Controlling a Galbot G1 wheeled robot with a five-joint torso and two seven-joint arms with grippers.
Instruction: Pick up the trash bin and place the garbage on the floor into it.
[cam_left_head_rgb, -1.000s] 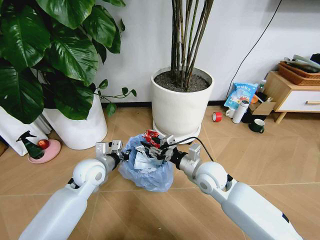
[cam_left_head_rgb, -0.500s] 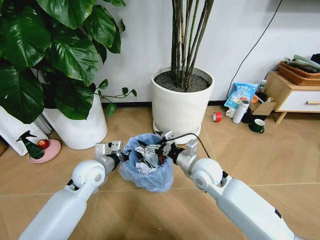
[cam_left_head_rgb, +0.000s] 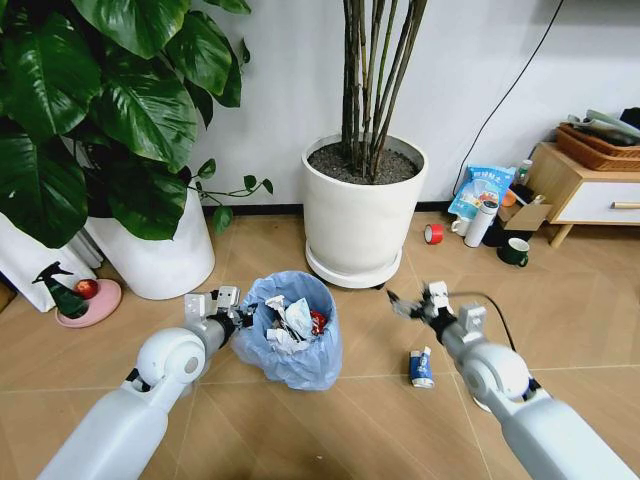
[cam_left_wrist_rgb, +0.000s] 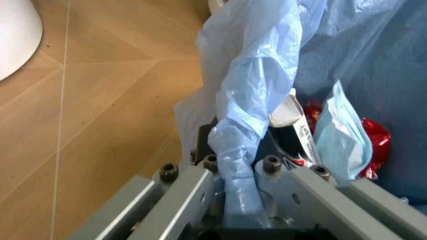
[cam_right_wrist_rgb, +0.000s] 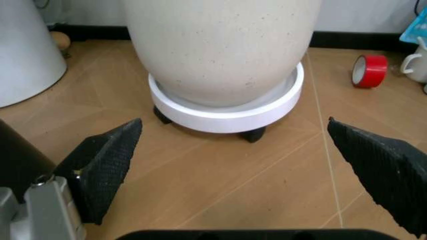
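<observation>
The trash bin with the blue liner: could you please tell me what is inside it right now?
Inside the trash bin lie crumpled white paper wads and a red wrapper. Whatever sits beneath that top layer is covered.

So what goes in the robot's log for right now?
left gripper: shut on trash bin rim | right gripper: open, empty | small bottle: on floor

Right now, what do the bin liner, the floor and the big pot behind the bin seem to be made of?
Bin liner: thin light-blue plastic film, crinkled and slightly see-through. Floor: light brown boards in a chevron pattern with visible grain, probably wood or laminate, satin finish. Big pot: white, matte and finely speckled, perhaps ceramic or stone-look plastic.
</observation>
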